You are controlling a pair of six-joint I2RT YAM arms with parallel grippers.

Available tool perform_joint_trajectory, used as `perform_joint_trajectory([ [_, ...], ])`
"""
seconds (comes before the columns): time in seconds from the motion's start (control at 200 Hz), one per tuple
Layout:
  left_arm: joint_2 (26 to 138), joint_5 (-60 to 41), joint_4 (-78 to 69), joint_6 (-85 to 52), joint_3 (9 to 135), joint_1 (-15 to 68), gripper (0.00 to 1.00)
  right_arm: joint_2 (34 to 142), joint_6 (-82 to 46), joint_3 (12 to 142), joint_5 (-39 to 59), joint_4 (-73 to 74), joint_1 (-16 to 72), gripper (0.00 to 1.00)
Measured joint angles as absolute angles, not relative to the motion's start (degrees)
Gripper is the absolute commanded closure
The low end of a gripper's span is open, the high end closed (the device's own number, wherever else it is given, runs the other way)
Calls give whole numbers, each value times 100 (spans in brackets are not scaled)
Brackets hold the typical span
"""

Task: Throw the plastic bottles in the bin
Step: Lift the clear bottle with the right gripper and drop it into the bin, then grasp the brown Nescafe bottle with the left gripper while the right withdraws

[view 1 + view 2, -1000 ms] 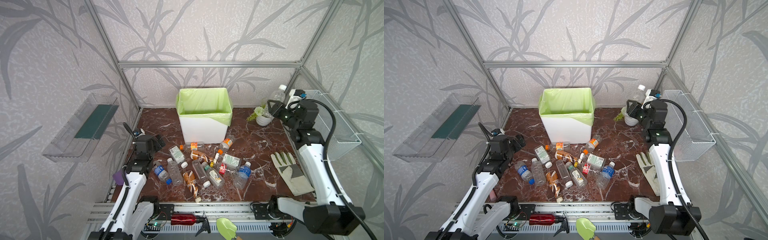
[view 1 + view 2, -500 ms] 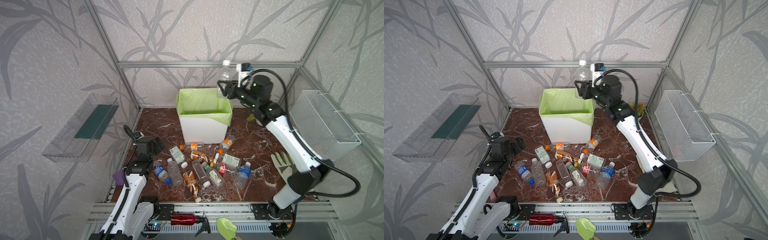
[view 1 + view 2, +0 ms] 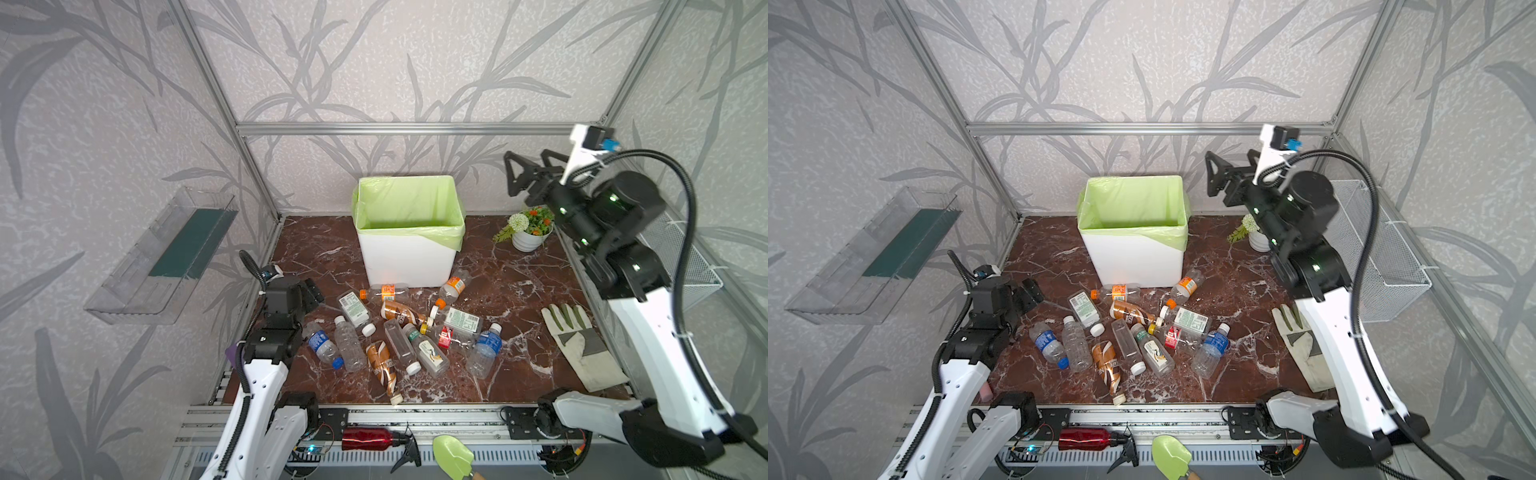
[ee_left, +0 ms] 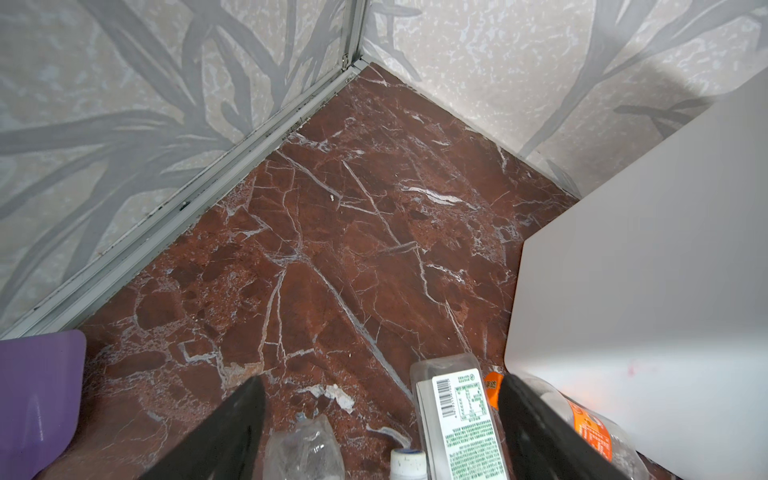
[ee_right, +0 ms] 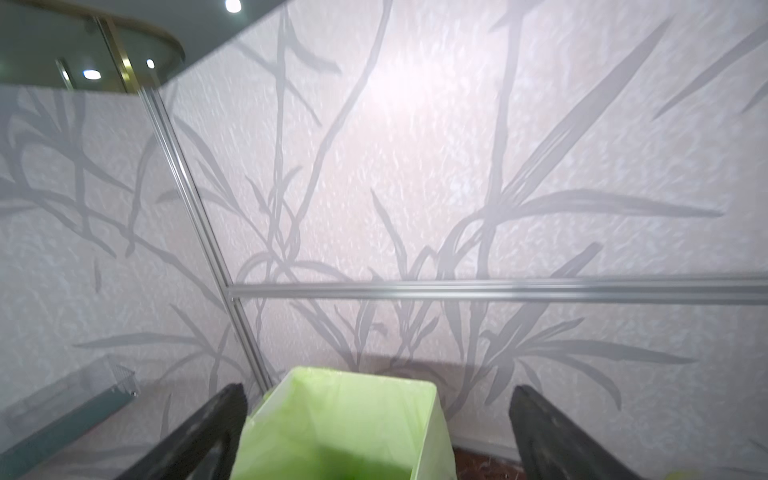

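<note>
Top views come first. In both top views the left gripper sits low at the left edge of the scattered plastic bottles. Its jaws are apart and hold nothing. The green-labelled bottle lies just beside it, flat on the marble floor, with its white cap toward the near edge. The bin stands behind the pile, close to the farthest bottles. The right gripper hangs high to the right of the bin, above rim level and pointing toward it. Its jaws are spread wide and empty, and it is well apart from every bottle. The left arm is clearly the nearer one for a pick.

Left wrist view: the left gripper is open, and the green-labelled bottle lies between its fingers. It is closer to the finger on the bin's side. Its long axis runs along the gripper's reach, so closing would likely squeeze it across its width. A crushed clear bottle also lies between the fingers. An orange-labelled bottle rests outside them, against the bin's white wall.

Right wrist view: the right gripper is wide and empty, and the bin's green liner lies ahead and below.
</note>
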State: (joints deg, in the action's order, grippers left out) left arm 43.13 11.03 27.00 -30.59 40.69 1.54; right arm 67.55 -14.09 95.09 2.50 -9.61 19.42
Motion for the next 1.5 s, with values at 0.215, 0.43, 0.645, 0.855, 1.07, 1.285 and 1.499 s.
perform_joint_trajectory([
  [0.215, 4318, 1542, 3273, -3275, 4167, 1448, 14, 6136, -1826, 7762, 399, -701, 1236, 1],
  [0.43, 4335, 1767, 3977, -4060, 4060, 2449, 20, 6020, -2324, 6130, 565, -1096, 585, 1],
  [0.645, 4434, 1876, 4252, -4748, 3778, 3347, 22, 5360, -2746, 5354, 738, -1105, 158, 1],
  [0.855, 4838, 1973, 4222, -5767, 3758, 4759, 26, 5306, -2919, 5151, 805, -1105, 16, 1],
  [1.07, 5221, 2309, 4158, -7096, 3649, 6104, 27, 5395, -2980, 5111, 1024, -1055, -54, 1],
  [1.285, 5822, 2543, 4182, -7839, 3664, 6659, 29, 5459, -2993, 4906, 1299, -985, -172, 1],
  [1.499, 5931, 2637, 4012, -8383, 3607, 6862, 32, 5568, -2998, 4786, 1632, -880, -392, 1],
])
